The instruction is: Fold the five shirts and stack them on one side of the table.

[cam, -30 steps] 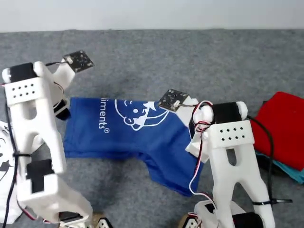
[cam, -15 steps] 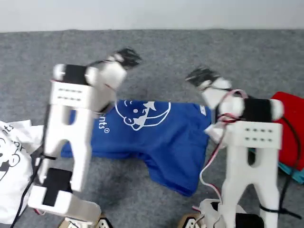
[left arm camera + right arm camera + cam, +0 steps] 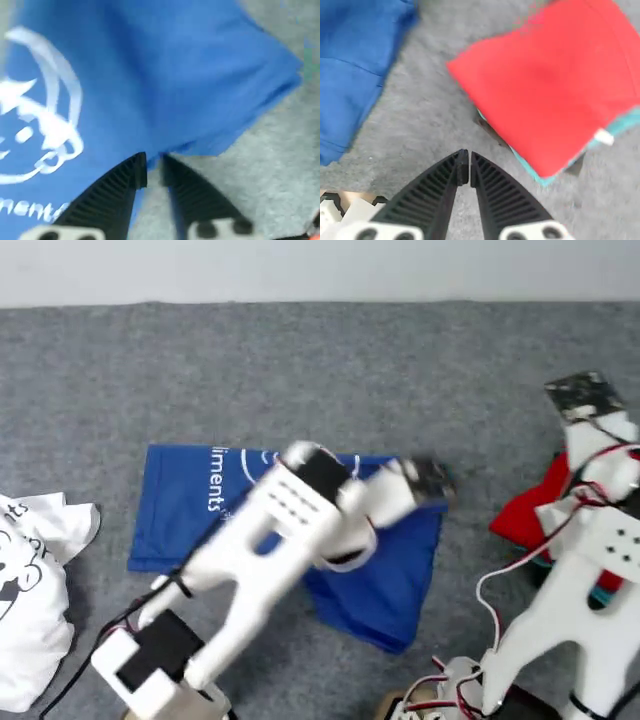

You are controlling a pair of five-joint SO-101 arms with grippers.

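A blue shirt (image 3: 195,505) with white print lies flat in the middle of the grey table, one sleeve toward the front. My left arm stretches across it, and my left gripper (image 3: 430,478) hangs over the shirt's front edge. In the left wrist view the blue shirt (image 3: 150,75) lies under the left gripper (image 3: 153,164), which is slightly open and holds nothing. My right gripper (image 3: 588,410) is at the far right above a folded red shirt (image 3: 522,522). Its wrist view shows the right gripper (image 3: 467,156) shut over bare table beside the red shirt (image 3: 555,85).
A teal shirt (image 3: 540,176) lies folded under the red one. A crumpled white shirt (image 3: 30,570) with black print sits at the table's left edge. The grey table (image 3: 320,370) runs back to a pale wall. Both arm bases stand at the front edge.
Both arms left the blue shirt's edges. The left arm swung right across the shirt; the right arm swung right to the red shirt. The blue shirt stayed put.
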